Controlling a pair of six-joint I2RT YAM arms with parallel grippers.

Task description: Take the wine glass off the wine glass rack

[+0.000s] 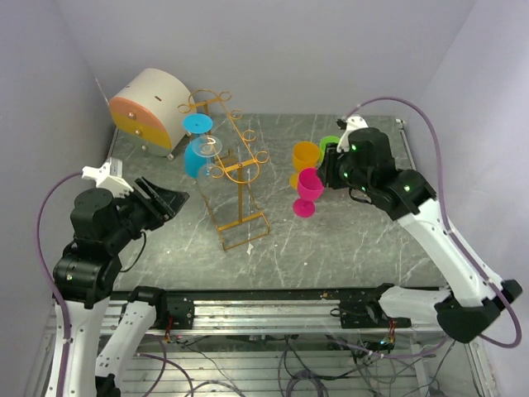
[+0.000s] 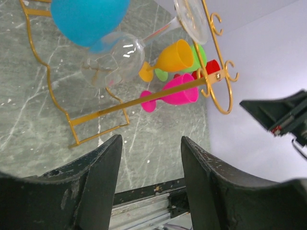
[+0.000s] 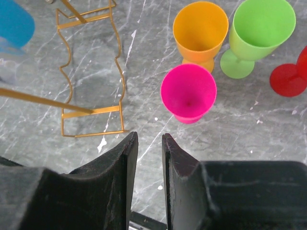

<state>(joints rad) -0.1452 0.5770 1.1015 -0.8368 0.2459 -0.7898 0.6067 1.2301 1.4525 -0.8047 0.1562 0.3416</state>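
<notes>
The right hand [image 3: 146, 141] hung over the grey marbled desk [image 3: 144, 72], its two black fingers [image 3: 115, 182] close together, a narrow slit between them and nothing in it. Just beyond the tips stood an upright pink plastic goblet [image 3: 188, 93], with an orange goblet [image 3: 200, 29] and a green goblet [image 3: 261, 28] side by side behind it. The foot of a red glass [image 3: 289, 79] showed at the right edge. To the left stood the rectangular base of a thin gold wire rack [image 3: 96, 110]. A blurred blue cup [image 3: 14, 24] filled the top left corner.

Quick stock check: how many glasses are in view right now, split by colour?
blue glass: 1, hanging on the wine glass rack
clear glass: 1, also hanging on the rack
orange glass: 1
pink glass: 1
green glass: 1
red glass: 1, partly cut off
Total: 6
</notes>
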